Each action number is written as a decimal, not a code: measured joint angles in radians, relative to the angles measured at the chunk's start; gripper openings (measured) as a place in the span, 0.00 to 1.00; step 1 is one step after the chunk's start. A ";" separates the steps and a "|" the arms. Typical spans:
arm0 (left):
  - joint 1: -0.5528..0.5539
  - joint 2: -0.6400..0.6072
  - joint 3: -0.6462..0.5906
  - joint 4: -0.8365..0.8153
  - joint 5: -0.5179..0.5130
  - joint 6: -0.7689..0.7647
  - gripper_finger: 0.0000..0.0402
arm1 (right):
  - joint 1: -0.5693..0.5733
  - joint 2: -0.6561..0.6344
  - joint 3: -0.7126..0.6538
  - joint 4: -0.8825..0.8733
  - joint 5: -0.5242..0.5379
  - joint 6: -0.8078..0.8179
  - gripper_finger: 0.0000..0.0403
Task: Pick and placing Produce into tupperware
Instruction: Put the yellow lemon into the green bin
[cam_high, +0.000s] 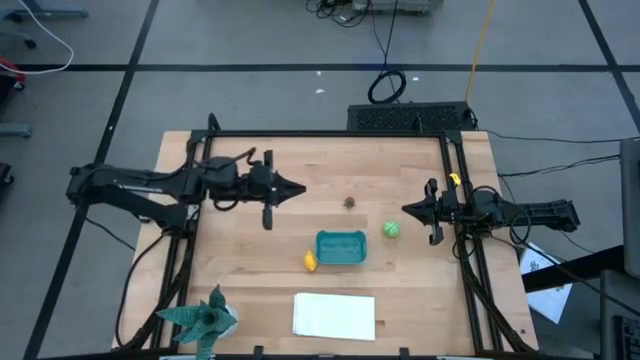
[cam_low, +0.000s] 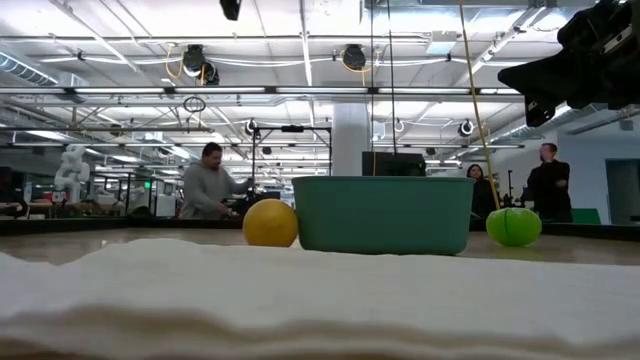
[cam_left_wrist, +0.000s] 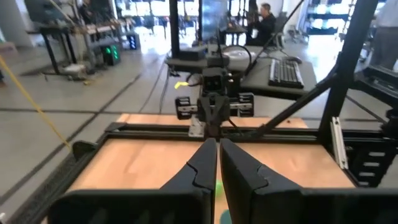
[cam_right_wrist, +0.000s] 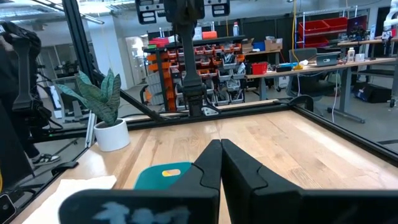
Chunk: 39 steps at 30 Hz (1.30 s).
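Note:
The teal tub (cam_high: 341, 247) stands on the wooden table, between the two arms and nearer the near edge. The yellow piece (cam_high: 310, 261) lies on the table against the tub's left side; it also shows as the yellow piece (cam_low: 270, 222). The green round piece (cam_high: 391, 229) sits on the table to the tub's right. The small dark piece (cam_high: 350, 202) lies beyond the tub. My left gripper (cam_high: 300, 188) hovers shut, left of the dark piece. My right gripper (cam_high: 405, 208) hovers shut, just right of and beyond the green piece.
A flat white sheet (cam_high: 334, 316) lies near the table's near edge and fills the low view's foreground. A green spiky plant figure (cam_high: 205, 318) stands at the near left corner. A dark frame rail (cam_high: 330, 135) borders the table. People stand in the room beyond.

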 joint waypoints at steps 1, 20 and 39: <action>0.001 0.014 0.024 -0.027 0.001 -0.005 0.06 | 0.000 0.000 0.000 0.000 0.000 0.000 0.00; 0.000 0.230 0.396 -0.558 0.005 -0.125 0.06 | 0.000 0.000 0.000 0.000 0.000 0.000 0.00; 0.000 0.409 0.554 -0.927 0.171 -0.122 0.06 | 0.000 0.000 0.000 -0.001 0.000 0.000 0.00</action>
